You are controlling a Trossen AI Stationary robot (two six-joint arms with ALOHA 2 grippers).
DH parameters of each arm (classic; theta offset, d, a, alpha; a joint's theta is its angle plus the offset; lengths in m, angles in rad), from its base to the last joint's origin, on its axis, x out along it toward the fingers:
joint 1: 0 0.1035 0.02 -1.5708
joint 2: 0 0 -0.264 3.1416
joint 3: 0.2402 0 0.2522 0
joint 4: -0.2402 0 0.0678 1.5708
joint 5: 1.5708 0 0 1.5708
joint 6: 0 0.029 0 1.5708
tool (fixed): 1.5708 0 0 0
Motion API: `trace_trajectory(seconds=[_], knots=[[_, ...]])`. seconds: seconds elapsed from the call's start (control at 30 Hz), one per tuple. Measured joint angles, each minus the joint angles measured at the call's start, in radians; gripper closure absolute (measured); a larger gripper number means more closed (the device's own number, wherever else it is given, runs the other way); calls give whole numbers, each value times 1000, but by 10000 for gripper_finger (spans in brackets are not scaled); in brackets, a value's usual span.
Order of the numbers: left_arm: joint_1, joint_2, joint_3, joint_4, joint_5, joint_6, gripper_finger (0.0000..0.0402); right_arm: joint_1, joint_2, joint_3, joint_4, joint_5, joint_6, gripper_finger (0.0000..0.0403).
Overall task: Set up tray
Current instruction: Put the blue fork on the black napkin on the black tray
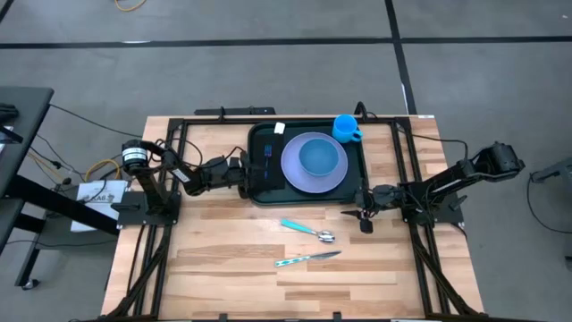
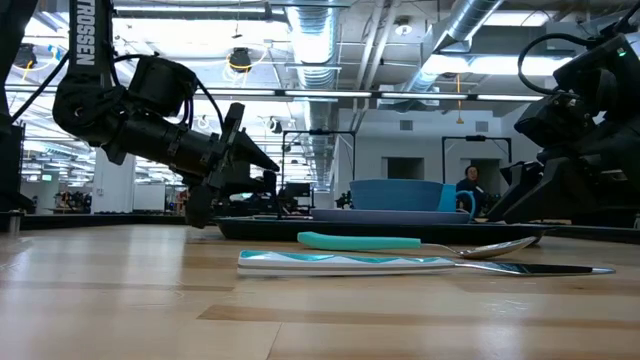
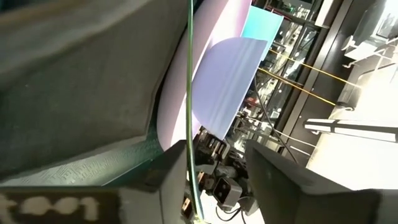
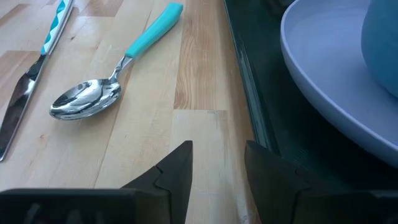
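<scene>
Left gripper [image 1: 243, 173] at the left short edge of the tray [image 1: 266, 192], fingers [image 3: 155, 180] above the thin rim, not pinching it. Right gripper [image 1: 362, 215] just off the tray's near right corner, fingers [image 4: 177, 165] a little apart, holding nothing. Tray at the far middle of the table [image 1: 223, 268], long side running left to right, so one arm at each end. On it, a lavender plate [image 1: 295, 174] with a blue bowl [image 1: 320, 157]; a blue cup [image 1: 346, 129] by the far right corner.

Seen only in the right wrist view: gripper beside the tray's edge, not around it. Spoon [image 4: 84, 99] and knife [image 4: 25, 87] on bare wood, closer to the right arm.
</scene>
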Motion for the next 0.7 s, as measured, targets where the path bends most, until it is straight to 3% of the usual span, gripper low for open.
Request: trace_trajectory(seconds=[0.27,0.7], knots=[[-8,0,0,4,16,18,211,0,0,0,0,0,0,266],[-19,0,0,14,22,23,207,0,0,0,0,0,0,264]])
